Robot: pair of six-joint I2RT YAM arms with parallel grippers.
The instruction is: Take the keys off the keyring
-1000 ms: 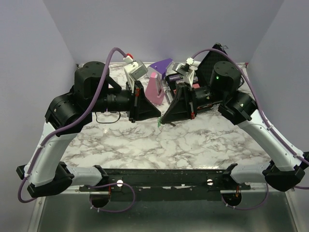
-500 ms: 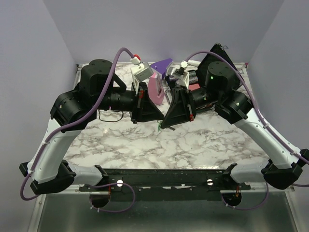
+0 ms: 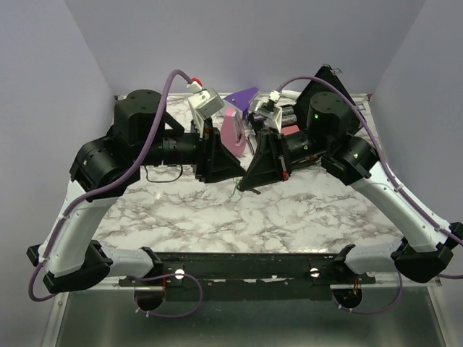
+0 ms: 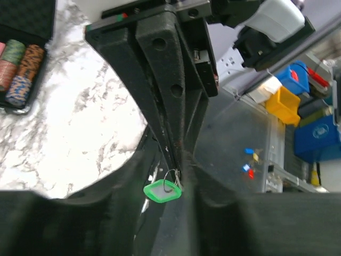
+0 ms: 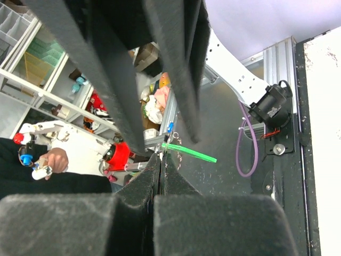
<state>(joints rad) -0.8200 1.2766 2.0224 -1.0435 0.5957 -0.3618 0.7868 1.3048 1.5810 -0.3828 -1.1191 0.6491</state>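
While both arms reached in over the middle of the marble table [image 3: 304,217], their tips met just left of its centre. The right gripper [image 5: 160,166] was closed, its two fingers pressed flat together with no gap between them. It pinched the thin wire of the keyring [image 4: 172,179] at its very tips. From that ring hung a green-rimmed key [image 4: 162,191] tag, its face showing flat in the left wrist view and edge-on, as a thin green strip, in the right wrist view. I could make out only this one tag. Any keys were too small or hidden to tell.

The left gripper [image 3: 236,170] stood open, its fingers parted and held to either side of the right gripper's tips. The tag hung in the gap between them, touching neither finger as far as I could see. From above, the tag and ring were only a faint speck beside the two black gripper tips. They hung well clear of the marble.

Farther back, a pink and purple wedge [image 3: 235,131] stood just behind the two grippers. To its right lay an open black case [image 3: 327,85] holding stacks of coloured discs [image 4: 18,64]. A loop of thin black cable [image 3: 160,176] lay on the table under the left arm.
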